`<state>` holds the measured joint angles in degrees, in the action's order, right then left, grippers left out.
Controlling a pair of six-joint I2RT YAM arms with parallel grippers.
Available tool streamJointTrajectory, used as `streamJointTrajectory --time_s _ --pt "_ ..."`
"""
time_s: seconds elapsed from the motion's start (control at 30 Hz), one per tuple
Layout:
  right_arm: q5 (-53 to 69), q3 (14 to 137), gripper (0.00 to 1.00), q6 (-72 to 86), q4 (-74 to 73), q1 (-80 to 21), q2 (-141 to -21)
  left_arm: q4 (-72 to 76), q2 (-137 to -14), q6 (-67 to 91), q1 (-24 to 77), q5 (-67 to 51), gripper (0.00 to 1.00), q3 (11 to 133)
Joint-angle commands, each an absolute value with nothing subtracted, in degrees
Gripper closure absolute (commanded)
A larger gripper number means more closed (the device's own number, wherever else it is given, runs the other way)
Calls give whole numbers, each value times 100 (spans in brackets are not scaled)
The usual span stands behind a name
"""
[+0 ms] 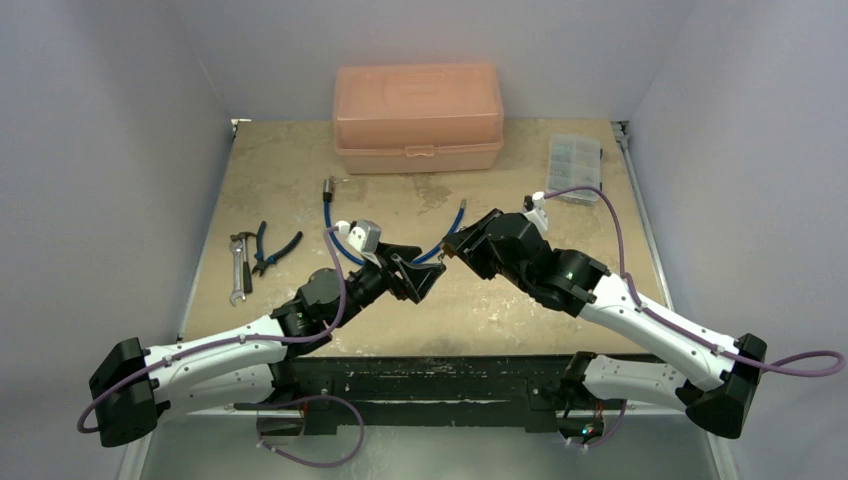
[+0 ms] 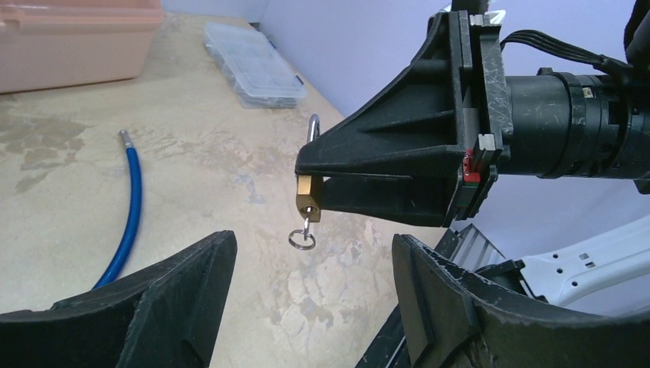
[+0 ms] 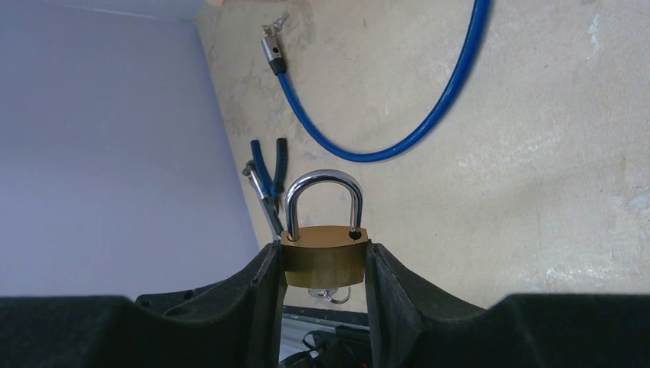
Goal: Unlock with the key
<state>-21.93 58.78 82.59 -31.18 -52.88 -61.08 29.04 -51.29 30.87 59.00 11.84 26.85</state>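
One tiny silver key (image 2: 306, 224), small-ringed, hangs from padlock (image 3: 324, 257) — right fingers (image 3: 260, 307) pinch padlock; left fingers (image 2: 176, 299) wide, empty.

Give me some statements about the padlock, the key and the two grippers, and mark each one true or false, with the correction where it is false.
1. The right gripper holds the brass padlock between its fingers. True.
2. The key lies flat on the table. False: it sticks in the bottom of the padlock, and its ring hangs below.
3. The left gripper is shut on the key. False: it is open, and its fingers stand apart from the key.
4. The blue cable lies on the table and does not pass through the shackle. True.
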Motion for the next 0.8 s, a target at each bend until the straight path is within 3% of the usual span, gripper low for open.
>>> streamJointTrajectory --time_s 0.0,0.53,0.77 --pt "-2266 5950 100 8183 -2680 -5311 -5968 3635 -5417 3155 5862 912 23 2772" --pt "-2028 5911 100 8101 -2502 -5309 -5942 4407 -6227 3222 5734 1109 40 2953" --pt "-2004 5882 100 8074 -2458 -5311 -5882 4762 -6381 3269 5688 1195 42 2950"
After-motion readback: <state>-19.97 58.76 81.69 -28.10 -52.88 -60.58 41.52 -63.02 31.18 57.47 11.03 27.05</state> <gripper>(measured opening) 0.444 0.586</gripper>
